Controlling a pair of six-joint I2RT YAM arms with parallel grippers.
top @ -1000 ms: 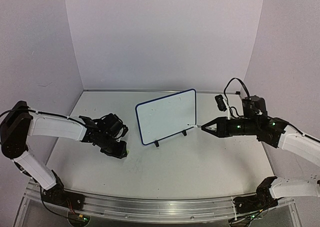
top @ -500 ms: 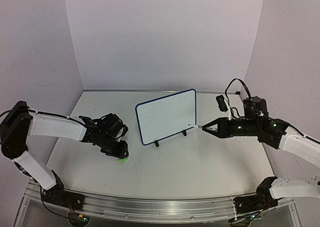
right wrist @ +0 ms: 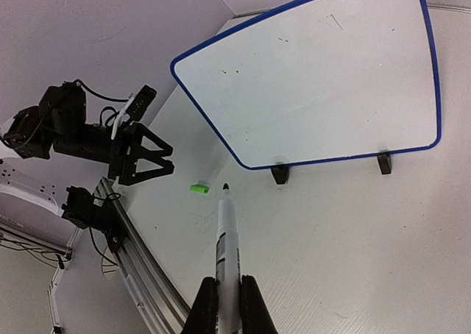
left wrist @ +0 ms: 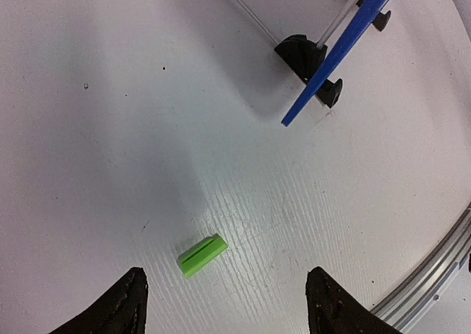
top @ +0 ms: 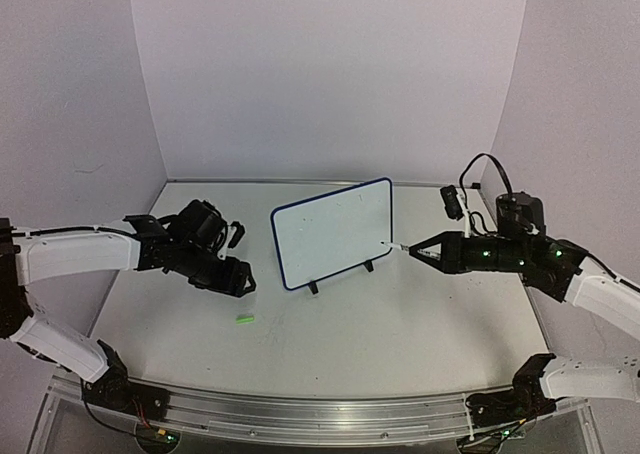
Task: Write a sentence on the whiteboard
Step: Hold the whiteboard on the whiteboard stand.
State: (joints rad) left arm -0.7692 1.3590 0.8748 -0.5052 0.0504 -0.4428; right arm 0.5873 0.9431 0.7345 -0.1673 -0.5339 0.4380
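Approach step: the right tool (right wrist: 228, 293) pinches an uncapped marker (right wrist: 227, 235), tip aimed at the board (top: 332, 232), which stands mid counter (top: 400, 324) on its black feet. Next the tip must meet the face gently (the board looks light). The left tool (left wrist: 227, 286) is spread above a green cap (left wrist: 202, 254). No writing is legible.
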